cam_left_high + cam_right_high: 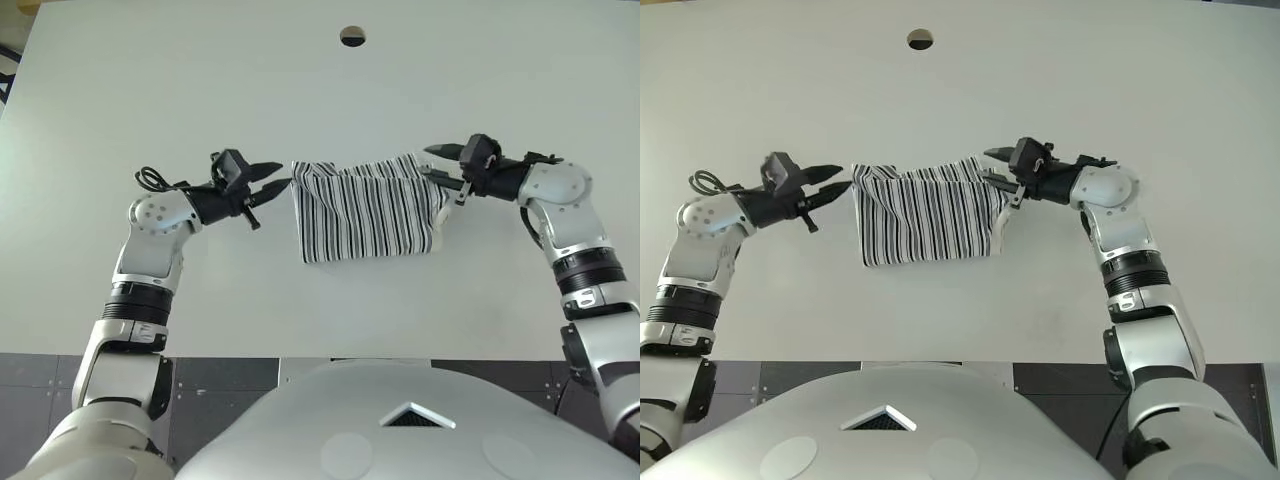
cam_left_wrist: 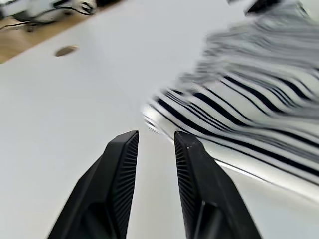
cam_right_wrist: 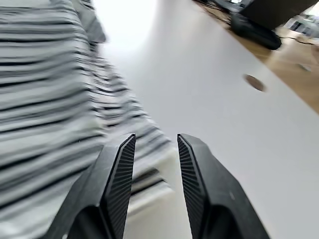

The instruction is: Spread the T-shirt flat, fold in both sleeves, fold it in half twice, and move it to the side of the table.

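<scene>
The black-and-white striped T-shirt [image 1: 368,210] lies folded into a rough rectangle at the middle of the white table [image 1: 150,80]. My left gripper [image 1: 283,174] is at the shirt's far left corner, open, with nothing between its fingers. In the left wrist view the left gripper [image 2: 155,137] points at the striped edge of the T-shirt [image 2: 259,99] just ahead. My right gripper [image 1: 428,161] is at the far right corner, also open. The right wrist view has the right gripper [image 3: 156,138] over the edge of the T-shirt [image 3: 45,99], holding nothing.
A round cable hole [image 1: 352,36] sits in the table at the far middle. Bare tabletop surrounds the shirt on all sides. The table's front edge [image 1: 300,356] runs close to my body.
</scene>
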{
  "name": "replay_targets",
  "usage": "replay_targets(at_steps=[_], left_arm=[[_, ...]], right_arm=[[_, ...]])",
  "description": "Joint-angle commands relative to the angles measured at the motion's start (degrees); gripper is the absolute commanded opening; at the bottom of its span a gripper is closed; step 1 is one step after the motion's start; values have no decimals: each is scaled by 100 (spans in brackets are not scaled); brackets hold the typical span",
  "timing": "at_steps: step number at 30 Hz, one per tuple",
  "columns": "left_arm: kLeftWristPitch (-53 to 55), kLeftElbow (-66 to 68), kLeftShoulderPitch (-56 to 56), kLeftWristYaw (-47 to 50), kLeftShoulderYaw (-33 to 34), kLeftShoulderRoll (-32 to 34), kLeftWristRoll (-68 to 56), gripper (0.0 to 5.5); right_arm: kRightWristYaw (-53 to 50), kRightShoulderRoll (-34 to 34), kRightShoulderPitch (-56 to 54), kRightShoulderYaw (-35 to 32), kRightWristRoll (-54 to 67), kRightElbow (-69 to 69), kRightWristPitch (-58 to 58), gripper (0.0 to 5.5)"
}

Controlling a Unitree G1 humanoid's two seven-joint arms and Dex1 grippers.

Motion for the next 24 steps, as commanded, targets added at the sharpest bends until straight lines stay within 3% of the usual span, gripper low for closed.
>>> replay_targets(at_steps=[1,6,13,17,21,24], left_arm=[[347,-19,-112,68,339,-108,-117,133],[381,198,-211,397,573,-283,86,133],[309,6,-166,482,818,-408,29,133],[369,-735,99,582,941,-545,-111,133],[401,-1090,201,735,1039,-690,-178,133],[410,-1186,206,895,1118,-797,-180,133]], right_arm=[[-165,344,-35,-417,358,-663,-885,156],[207,722,577,342,51,-1704,-2029,156],[-1311,959,-46,1039,-2448,535,-2088,156],[-2553,-562,-545,1765,-4480,1836,-1808,156],[-3021,-2452,-852,2007,-5088,2796,-1773,156],[-3175,-3170,-1001,2103,-5243,3419,-1591,156]])
